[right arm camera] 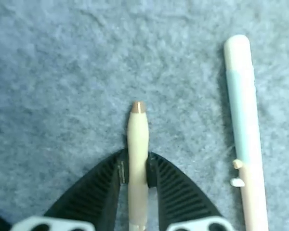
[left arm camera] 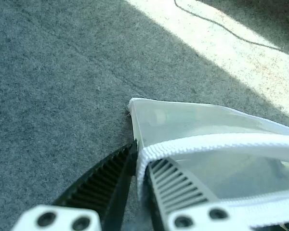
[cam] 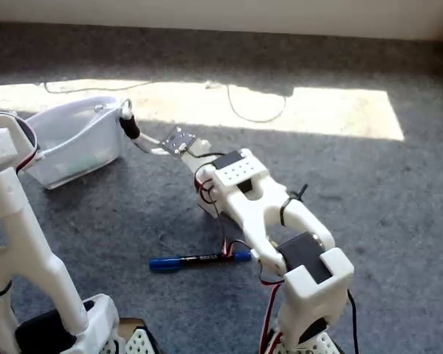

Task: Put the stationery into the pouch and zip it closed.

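The translucent pouch [cam: 74,140] is held open over the far left of the grey carpet. My left gripper [left arm camera: 137,159] is shut on the pouch's white zipper edge [left arm camera: 207,144] at one corner. My right gripper [right arm camera: 137,156] is shut on a cream pen [right arm camera: 137,125] with a brown tip, held low over the carpet. Beside it lies a white and pale blue pen [right arm camera: 243,120]. The right arm [cam: 240,177] stretches from the front right towards the pouch. A blue pen [cam: 199,259] lies on the carpet in front of that arm. A black and white strap hangs from the pouch's right end.
A thin cable [cam: 251,110] trails over the sunlit strip of carpet at the back. The left arm's white links [cam: 22,243] stand at the front left. Open carpet lies to the right.
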You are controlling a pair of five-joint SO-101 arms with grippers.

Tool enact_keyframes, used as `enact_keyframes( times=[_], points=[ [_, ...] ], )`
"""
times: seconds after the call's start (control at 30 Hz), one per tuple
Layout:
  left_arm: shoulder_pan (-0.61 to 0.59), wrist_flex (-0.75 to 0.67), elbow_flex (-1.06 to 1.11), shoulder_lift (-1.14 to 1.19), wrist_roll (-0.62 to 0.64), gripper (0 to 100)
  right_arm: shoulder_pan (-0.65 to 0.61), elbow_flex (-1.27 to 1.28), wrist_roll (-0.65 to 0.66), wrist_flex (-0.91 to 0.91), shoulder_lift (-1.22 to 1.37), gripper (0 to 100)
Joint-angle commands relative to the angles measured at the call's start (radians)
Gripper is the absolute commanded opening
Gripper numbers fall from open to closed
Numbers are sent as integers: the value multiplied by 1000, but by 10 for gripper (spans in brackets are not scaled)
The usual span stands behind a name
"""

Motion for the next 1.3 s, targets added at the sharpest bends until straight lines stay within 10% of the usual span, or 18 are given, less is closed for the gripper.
enact_keyframes(
  times=[0.0,1.27],
  points=[
    [-10,-9,-10,-10,11,7,1,-28,9,50,-36,5],
    [501,-60,-33,-10,103,7,170,-19,-204,58,-552,5]
  ],
)
